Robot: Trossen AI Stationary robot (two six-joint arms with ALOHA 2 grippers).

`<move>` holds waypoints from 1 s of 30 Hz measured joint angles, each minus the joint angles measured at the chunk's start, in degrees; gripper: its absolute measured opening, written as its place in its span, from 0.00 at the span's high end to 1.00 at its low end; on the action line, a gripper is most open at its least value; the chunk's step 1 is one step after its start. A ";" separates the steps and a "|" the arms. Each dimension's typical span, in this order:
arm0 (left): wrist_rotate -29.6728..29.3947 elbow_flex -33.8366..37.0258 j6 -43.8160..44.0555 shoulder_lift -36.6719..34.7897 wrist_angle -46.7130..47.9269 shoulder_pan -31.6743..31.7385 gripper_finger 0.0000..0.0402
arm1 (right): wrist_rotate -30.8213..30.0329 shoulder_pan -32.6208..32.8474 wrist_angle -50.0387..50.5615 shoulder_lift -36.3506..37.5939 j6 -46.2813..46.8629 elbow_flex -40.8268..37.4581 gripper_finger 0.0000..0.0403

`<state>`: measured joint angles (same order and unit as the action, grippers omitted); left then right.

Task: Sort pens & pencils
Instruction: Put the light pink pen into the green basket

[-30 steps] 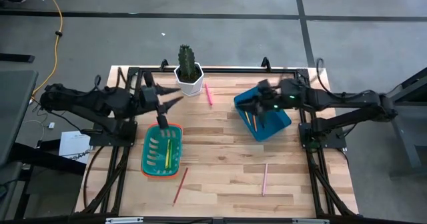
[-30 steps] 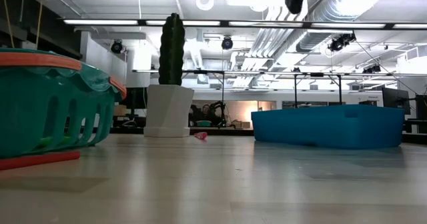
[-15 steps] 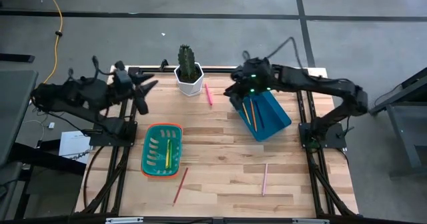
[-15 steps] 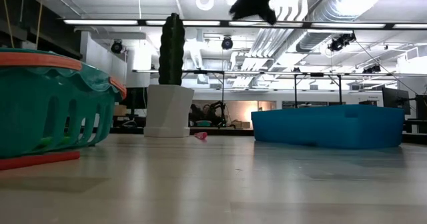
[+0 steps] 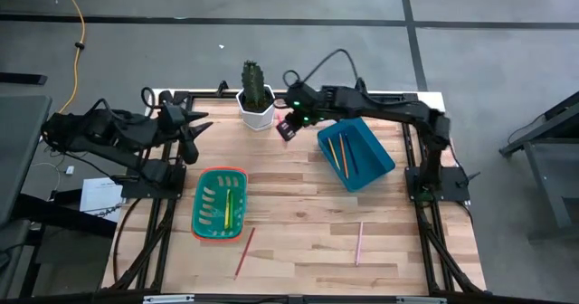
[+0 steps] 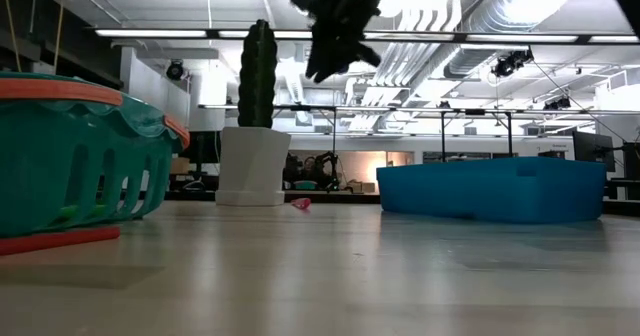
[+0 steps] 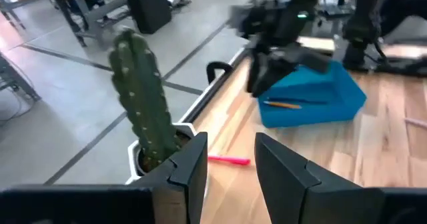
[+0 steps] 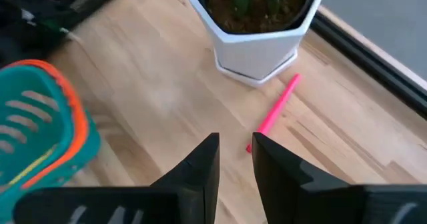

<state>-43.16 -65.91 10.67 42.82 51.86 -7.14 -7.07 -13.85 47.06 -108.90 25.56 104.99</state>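
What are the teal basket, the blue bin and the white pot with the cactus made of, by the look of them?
The teal basket looks like molded plastic: slotted walls, an orange rim, a slight sheen. The blue bin also seems to be plastic, smooth and evenly colored. The white pot has crisp faceted sides and a smooth matte surface; it could be ceramic or plastic, which the look leaves open. The tabletop shows wood planks.

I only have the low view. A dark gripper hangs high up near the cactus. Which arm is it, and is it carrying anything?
Observer: That's the right gripper. Its wrist view shows it open and empty.
Operator: What lies beneath it?
Observer: The hot-pink pen, lying beside the cactus pot.
Operator: Is there anything inside the blue bin?
Observer: Three pencils, one orange, one yellow-orange and one dark blue.
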 joint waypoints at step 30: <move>5.23 0.02 -5.51 -0.74 8.34 0.00 0.72 | -5.14 1.49 7.73 -16.51 11.76 12.02 0.80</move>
<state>-37.93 -65.89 5.16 42.09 60.20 -7.14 -12.21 -12.36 54.78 -125.40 37.32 117.01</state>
